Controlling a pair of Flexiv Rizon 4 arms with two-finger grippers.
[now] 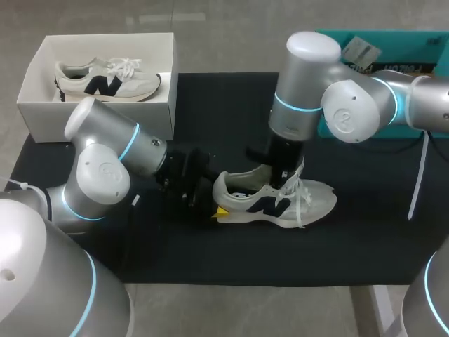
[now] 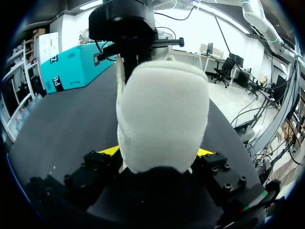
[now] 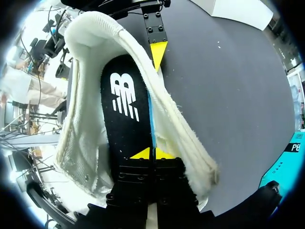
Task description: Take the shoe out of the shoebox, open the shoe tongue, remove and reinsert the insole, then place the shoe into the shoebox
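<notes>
Shoe (image 1: 280, 200) is lying on the bench (image 1: 210, 239) near the shoebox (image 1: 91, 121), outside it, my left fingers (image 2: 109, 150) clamping its heel. My right fingers (image 3: 142, 153) are pinching the insole (image 3: 124, 105) inside it. Such a thin grip could be slipping off, or dragging the heel free.

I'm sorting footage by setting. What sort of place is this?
Probably a robotics lab bench, not a shop: on a black-covered table, a robot's left gripper is shut on a shoe and its right gripper on the insole, near a shoebox holding a second shoe.
</notes>
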